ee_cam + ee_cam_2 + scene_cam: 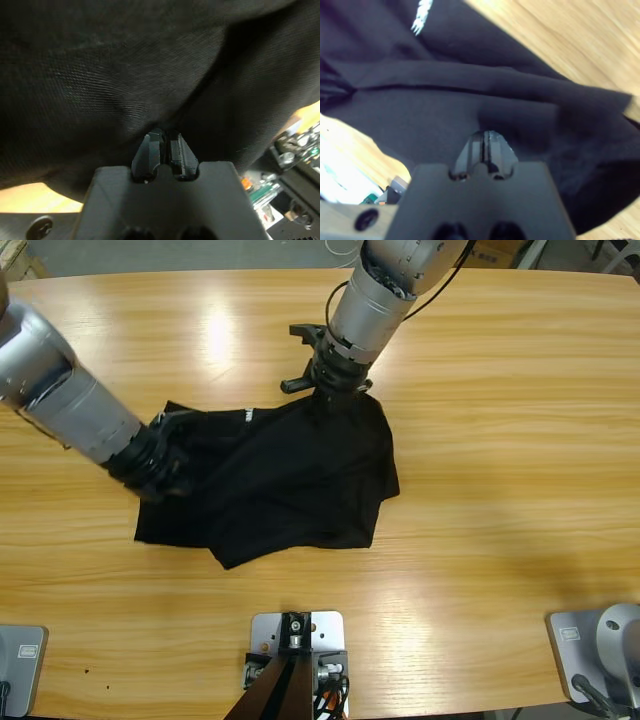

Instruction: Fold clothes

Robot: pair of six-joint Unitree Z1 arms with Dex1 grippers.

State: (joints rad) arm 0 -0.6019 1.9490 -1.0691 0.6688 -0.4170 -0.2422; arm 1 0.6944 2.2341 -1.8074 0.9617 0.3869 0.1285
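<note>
The clothes are one black shirt (290, 480), lying crumpled in the middle of the wooden table (500, 440). Its small white label (245, 415) shows near the far edge. My left gripper (170, 465) comes in from the left and is shut on the shirt's left edge. In the left wrist view the black fabric (125, 75) fills nearly everything, bunched at the closed left gripper (165, 137). My right gripper (335, 395) reaches down from the top and is shut on the shirt's far edge. The right wrist view has the right gripper (485, 137) pinching a fold of the shirt (470, 100), with the label (421, 15) beyond it.
Bare wood surrounds the shirt on all sides, with wide room to the right (520, 500) and at the front left (100, 600). Some equipment (295, 150) shows past the fabric in the left wrist view.
</note>
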